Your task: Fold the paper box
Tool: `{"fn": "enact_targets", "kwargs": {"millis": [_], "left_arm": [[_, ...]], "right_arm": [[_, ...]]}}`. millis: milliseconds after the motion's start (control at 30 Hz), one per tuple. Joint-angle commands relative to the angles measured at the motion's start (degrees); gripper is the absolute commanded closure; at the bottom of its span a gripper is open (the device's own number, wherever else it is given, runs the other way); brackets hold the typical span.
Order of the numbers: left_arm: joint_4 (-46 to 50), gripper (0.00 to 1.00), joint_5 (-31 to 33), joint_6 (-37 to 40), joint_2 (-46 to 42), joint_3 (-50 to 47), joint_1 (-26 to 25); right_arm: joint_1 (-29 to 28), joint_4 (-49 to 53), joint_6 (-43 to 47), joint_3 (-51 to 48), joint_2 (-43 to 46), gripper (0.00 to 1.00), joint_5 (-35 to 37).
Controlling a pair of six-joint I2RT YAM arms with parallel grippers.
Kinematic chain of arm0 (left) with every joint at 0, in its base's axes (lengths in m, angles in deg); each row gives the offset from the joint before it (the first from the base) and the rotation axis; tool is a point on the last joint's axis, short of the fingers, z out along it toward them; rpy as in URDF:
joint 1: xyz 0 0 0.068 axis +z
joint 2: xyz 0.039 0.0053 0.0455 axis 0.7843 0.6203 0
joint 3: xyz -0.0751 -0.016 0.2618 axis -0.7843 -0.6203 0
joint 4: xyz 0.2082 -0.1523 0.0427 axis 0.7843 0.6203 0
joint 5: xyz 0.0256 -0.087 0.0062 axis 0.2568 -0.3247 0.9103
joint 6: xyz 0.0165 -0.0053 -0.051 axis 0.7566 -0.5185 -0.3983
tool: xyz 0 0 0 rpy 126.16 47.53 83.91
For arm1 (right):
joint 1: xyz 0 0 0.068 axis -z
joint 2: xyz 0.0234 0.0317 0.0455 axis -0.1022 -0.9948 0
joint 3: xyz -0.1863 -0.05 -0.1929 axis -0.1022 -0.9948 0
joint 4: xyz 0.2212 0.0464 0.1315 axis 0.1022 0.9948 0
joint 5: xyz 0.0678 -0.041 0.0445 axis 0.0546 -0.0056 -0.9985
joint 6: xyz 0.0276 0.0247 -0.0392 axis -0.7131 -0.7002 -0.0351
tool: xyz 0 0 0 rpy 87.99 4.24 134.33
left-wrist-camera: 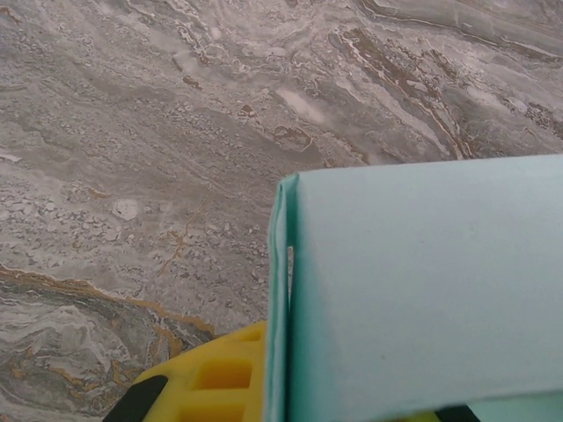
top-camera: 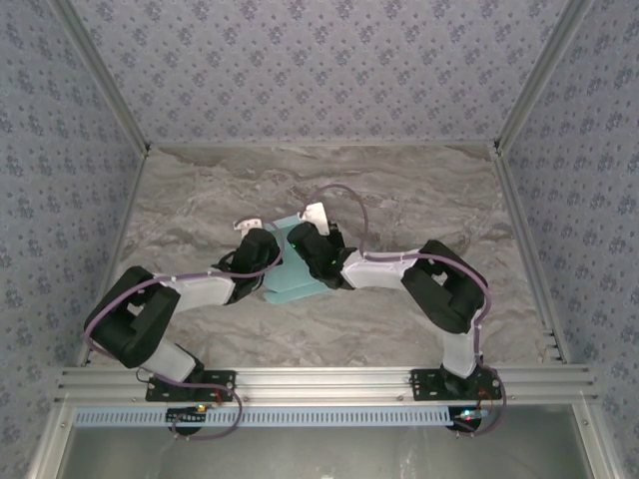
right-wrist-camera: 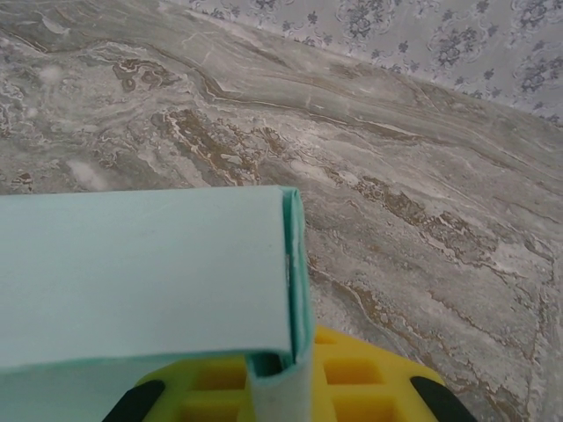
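- The left gripper (top-camera: 262, 254) hangs over the middle of the marble table (top-camera: 419, 190), with its wrist turned inward toward the other arm.
- Its jaws are pinched together on the left side of the paper box (top-camera: 290, 284). In the left wrist view, its yellow finger (left-wrist-camera: 211, 378) lies just left of and beneath a folded edge of the pale blue card.
- From that finger the paper box (left-wrist-camera: 422, 290) runs ahead and to the right. A thin side panel stands along the fold, and a broad flat panel spreads rightward from it.
- Ahead of the left gripper, past the card's far edge, the bare table (left-wrist-camera: 132, 132) shows.
- The paper box lies between the two grippers, and part of it reaches back from them toward the arm bases.
- The right gripper (top-camera: 318, 254) meets the box from the opposite side, just beside the left gripper.
- In the right wrist view, the paper box (right-wrist-camera: 141, 264) spreads to the left of that gripper's yellow finger (right-wrist-camera: 369, 378). A folded corner stands just ahead of the finger, and a narrow strip of card hangs down across its left part.
- I cannot tell whether the right gripper's jaws are pressed onto that strip or stand slightly apart, because the card hides the gap.
- Beyond the right gripper, the table (right-wrist-camera: 413, 193) runs up to a patterned wall (right-wrist-camera: 396, 26).
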Motion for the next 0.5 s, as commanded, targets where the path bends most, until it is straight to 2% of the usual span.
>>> {"fn": "enact_targets", "kwargs": {"millis": [0, 67, 167, 267, 467], "left_arm": [[0.4, 1.0, 0.5, -1.4, -0.3, 0.9, -0.1], [0.4, 1.0, 0.5, -1.4, -0.3, 0.9, -0.1], [0.5, 1.0, 0.7, -1.4, -0.4, 0.8, -0.2], [0.5, 1.0, 0.9, -1.4, -0.4, 0.6, -0.1], [0.6, 1.0, 0.9, -1.6, 0.0, 0.6, -0.1]], "right_arm": [[1.1, 5.0, -6.4, 0.1, 1.7, 0.93, 8.9], [1.2, 5.6, -7.3, -0.8, 2.9, 0.81, 7.4], [1.5, 5.8, -7.9, -2.7, 5.1, 0.7, 3.4], [2.0, 7.4, -7.0, -3.1, 6.2, 0.62, -0.8], [4.0, 6.9, -4.6, -6.2, 11.1, 0.47, -14.0]]}}
